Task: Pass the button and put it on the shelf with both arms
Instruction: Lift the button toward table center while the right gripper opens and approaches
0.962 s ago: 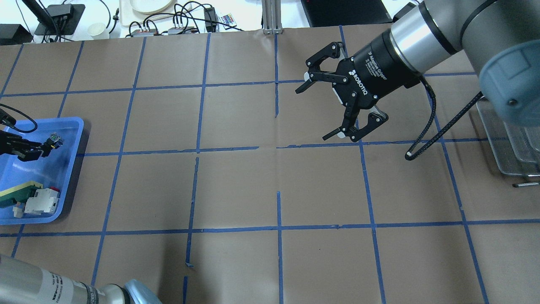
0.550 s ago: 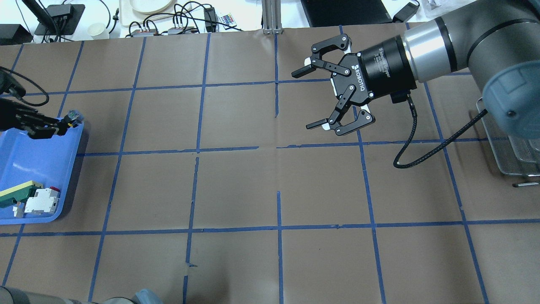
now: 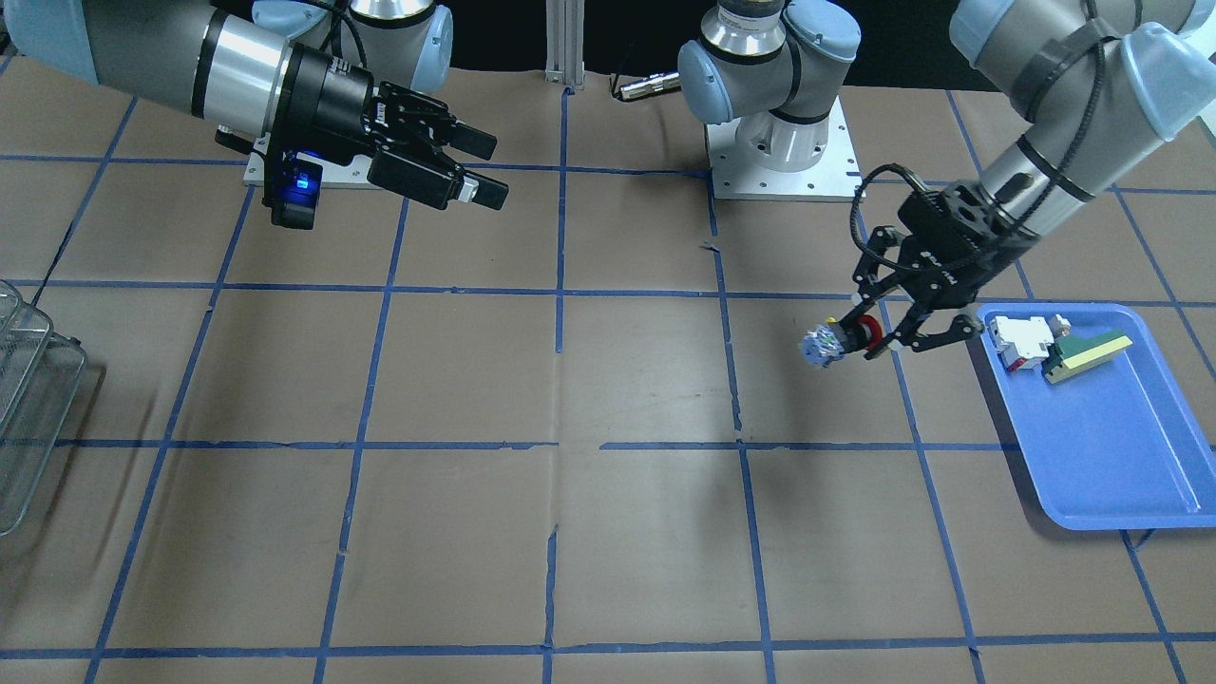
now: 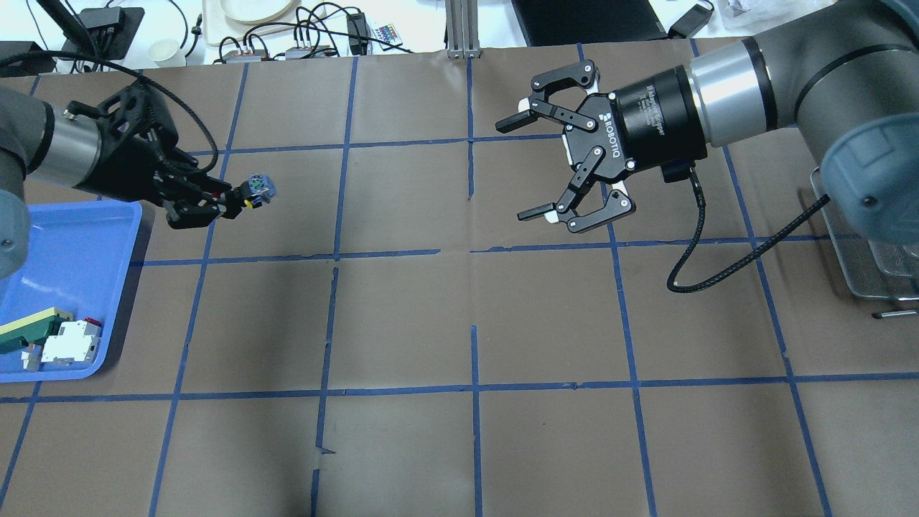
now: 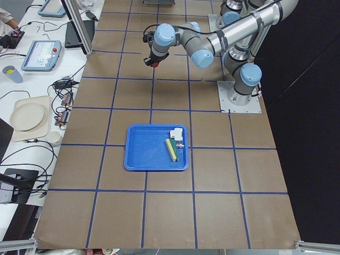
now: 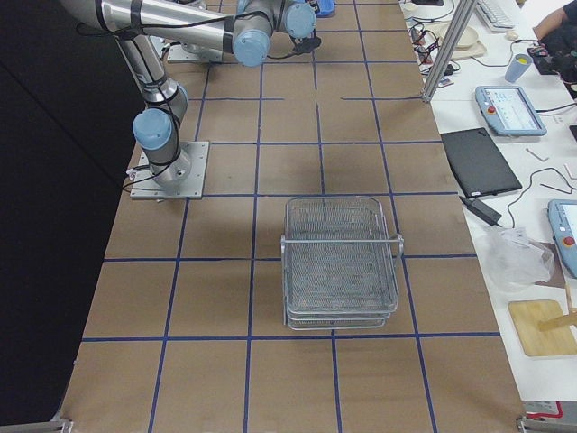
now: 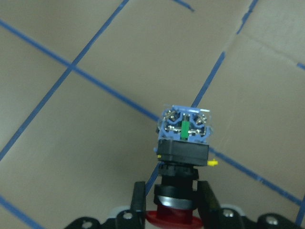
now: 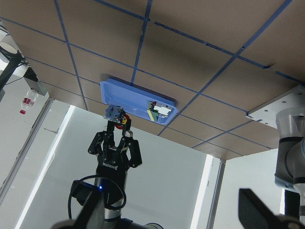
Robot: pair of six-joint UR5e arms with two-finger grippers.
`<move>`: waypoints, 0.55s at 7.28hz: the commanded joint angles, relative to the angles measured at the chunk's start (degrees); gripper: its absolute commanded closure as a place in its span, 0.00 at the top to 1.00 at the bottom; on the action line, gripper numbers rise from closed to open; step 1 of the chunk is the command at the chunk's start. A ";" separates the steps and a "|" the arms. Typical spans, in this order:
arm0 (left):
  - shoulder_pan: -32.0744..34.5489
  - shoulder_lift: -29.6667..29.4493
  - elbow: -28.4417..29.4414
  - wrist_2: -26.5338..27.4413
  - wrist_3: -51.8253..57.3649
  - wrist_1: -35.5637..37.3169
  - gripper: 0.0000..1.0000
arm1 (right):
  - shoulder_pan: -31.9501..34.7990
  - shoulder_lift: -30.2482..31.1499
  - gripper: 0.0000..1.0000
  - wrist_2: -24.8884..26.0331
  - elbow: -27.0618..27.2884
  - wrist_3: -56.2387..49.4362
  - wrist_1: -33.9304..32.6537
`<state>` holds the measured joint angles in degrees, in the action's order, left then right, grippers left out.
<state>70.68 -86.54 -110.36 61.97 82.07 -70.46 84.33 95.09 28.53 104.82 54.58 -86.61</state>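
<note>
My left gripper [image 4: 215, 205] is shut on the button [image 4: 256, 188] and holds it pointing steeply down above the table, just right of the blue tray. The button's red cap sits between the fingers [image 7: 138, 200], and its grey-blue body [image 7: 183, 143] points away from the gripper. It also shows in the front view [image 3: 836, 340], held by the left gripper [image 3: 869, 337]. My right gripper [image 4: 520, 169] is open and empty in the air at the far right, its jaws facing the button across a wide gap. The wire-mesh shelf [image 6: 341, 262] stands at the table's right end.
The blue tray [image 4: 72, 237] at the left edge holds a white-and-red block [image 4: 70, 342] and a green-and-yellow wedge [image 4: 29, 329]. Only the shelf's edge [image 4: 869, 266] shows in the overhead view. A black cable [image 4: 718, 251] hangs from the right wrist.
My left gripper has lifted the button out of the tray and carried it up and right over the table. The right gripper turned level, shifted slightly left, then held still.
</note>
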 commanded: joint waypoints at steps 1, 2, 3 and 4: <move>9.52 3.48 0.31 -1.41 -1.22 0.41 0.20 | -0.21 -0.52 1.00 -0.40 0.04 6.11 -0.31; 13.92 4.01 0.58 -1.94 -1.48 1.28 0.20 | -1.00 -2.26 1.00 -0.58 -0.14 9.55 -0.40; 17.18 3.84 0.75 -2.38 -3.74 1.99 0.20 | -2.66 -4.54 1.00 -2.84 -0.57 11.76 -0.40; 19.56 3.58 0.41 -2.82 -6.29 7.04 0.20 | -3.37 -6.30 1.00 -5.22 -0.14 11.86 -0.40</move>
<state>86.63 -82.86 -109.81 59.70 78.47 -67.51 82.12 91.06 25.84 104.52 65.06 -86.98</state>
